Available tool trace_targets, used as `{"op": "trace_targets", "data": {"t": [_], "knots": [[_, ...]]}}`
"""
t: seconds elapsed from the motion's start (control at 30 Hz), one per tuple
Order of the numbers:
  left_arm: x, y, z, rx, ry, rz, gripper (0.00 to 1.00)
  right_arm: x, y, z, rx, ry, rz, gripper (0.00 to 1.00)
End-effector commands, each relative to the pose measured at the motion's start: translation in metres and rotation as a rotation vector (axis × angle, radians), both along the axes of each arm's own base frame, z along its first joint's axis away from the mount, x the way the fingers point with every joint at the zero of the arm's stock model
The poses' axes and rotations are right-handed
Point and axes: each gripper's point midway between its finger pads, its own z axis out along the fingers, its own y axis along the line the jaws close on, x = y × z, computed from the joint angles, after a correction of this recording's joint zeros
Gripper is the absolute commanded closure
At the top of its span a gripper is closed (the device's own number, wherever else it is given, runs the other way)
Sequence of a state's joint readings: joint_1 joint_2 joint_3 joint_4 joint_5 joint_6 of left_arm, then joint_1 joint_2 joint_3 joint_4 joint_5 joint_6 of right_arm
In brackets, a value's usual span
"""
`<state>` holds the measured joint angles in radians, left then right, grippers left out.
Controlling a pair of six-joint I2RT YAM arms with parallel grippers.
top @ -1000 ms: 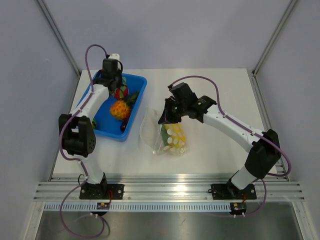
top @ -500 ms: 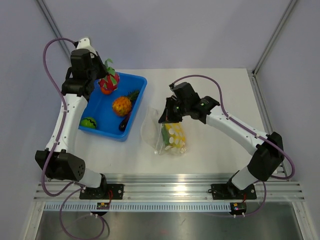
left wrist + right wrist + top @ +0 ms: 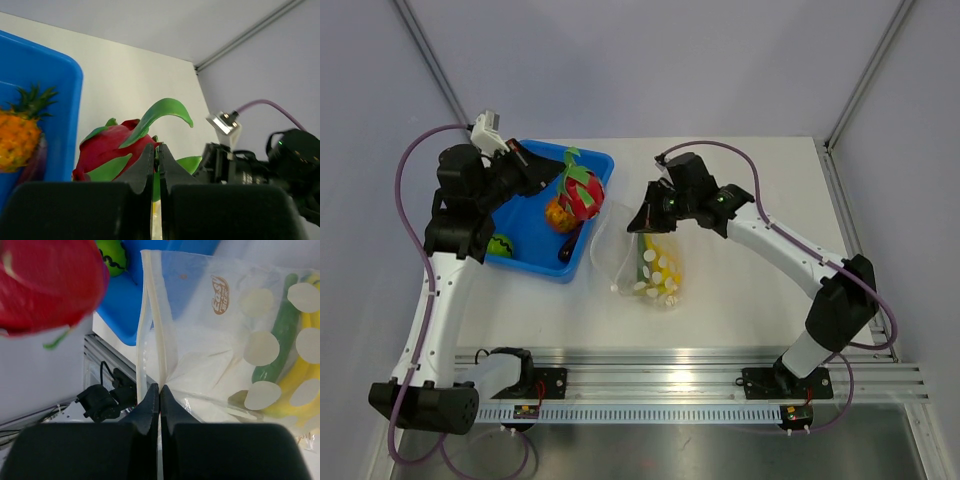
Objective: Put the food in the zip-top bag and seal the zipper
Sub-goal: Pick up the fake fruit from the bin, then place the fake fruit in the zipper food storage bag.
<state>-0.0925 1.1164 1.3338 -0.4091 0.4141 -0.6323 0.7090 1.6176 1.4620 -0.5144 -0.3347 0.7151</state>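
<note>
Left pincer point(image 3: 156, 152): clenched on pink dragon fruit point(image 3: 107, 147), held above blue bin's point(image 3: 525, 228) right rim.
Zip-top bag point(image 3: 616, 262): on bench point(image 3: 750, 180), just right of bin; yellow and green food point(image 3: 668, 268) inside.
Right pincer point(image 3: 159, 390): clamped on the zipper point(image 3: 146, 300), bag's far end.

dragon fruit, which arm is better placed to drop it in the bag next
Left. The left jaws are shut on the dragon fruit, close beside the bag. The right jaws are shut on the zipper, holding the mouth up.
</note>
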Motion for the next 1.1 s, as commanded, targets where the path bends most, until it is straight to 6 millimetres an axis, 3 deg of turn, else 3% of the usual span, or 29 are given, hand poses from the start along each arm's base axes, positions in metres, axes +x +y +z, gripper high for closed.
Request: {"op": "trace_targets", "data": {"t": [0.0,0.13,0.27,0.5,0.77,1.07], "knots": [[-0.029,-0.025,0.056,-0.166,-0.162,-0.152,1.00,0.022,0.014,0.032,0.141,-0.043,0.013,1.00],[-0.035,-0.033,0.063,-0.241,-0.175,-0.199,1.00,0.031,0.028,0.035,0.170,-0.026,0.039,1.00],[-0.039,-0.040,0.063,-0.325,-0.166,-0.241,1.00,0.035,0.035,0.050,0.225,-0.051,0.041,1.00],[-0.034,-0.048,0.035,-0.374,-0.109,-0.253,1.00,0.036,0.042,0.065,0.316,-0.049,0.054,1.00],[-0.032,-0.048,-0.004,-0.416,-0.023,-0.234,1.00,0.036,0.035,0.087,0.498,-0.058,0.025,1.00],[-0.023,-0.047,-0.041,-0.380,0.048,-0.200,1.00,0.033,0.031,0.097,0.568,-0.058,0.031,1.00]]}}
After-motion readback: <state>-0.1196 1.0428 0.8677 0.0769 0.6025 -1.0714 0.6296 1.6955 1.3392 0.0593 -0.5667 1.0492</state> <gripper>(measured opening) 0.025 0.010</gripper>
